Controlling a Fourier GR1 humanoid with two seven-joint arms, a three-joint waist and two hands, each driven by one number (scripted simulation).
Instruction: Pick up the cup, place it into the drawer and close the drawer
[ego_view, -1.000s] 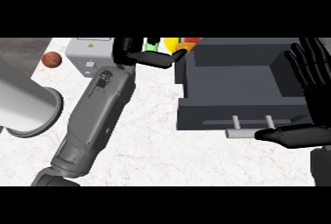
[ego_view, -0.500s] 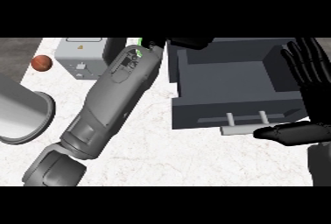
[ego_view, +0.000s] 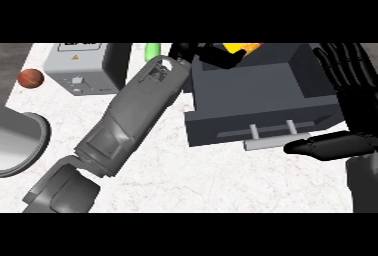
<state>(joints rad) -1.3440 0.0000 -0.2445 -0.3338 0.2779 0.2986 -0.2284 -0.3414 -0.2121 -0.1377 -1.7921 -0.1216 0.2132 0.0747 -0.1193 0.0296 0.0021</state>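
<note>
My left hand (ego_view: 201, 52) is at the top of the head view, over the back left corner of the open dark grey drawer (ego_view: 251, 95). Its fingers are curled round a yellow and orange cup (ego_view: 241, 48), which is mostly hidden by them and by the top edge. The drawer is pulled out toward me and its pale handle (ego_view: 269, 142) faces the front. My right hand (ego_view: 347, 85) stays open at the right edge beside the drawer, fingers up, with its thumb (ego_view: 325, 146) lying just right of the handle.
A grey box-shaped appliance (ego_view: 80, 67) stands at the back left, with a green object (ego_view: 153, 50) beside it. A red-brown ball (ego_view: 31, 78) lies left of the box. A grey round vessel (ego_view: 18, 145) shows at the left edge. White marbled counter (ego_view: 221, 175) lies in front.
My left arm has swung right and further back, bringing the hand and the cup from beside the drawer to over its back left corner. The right hand has stayed still.
</note>
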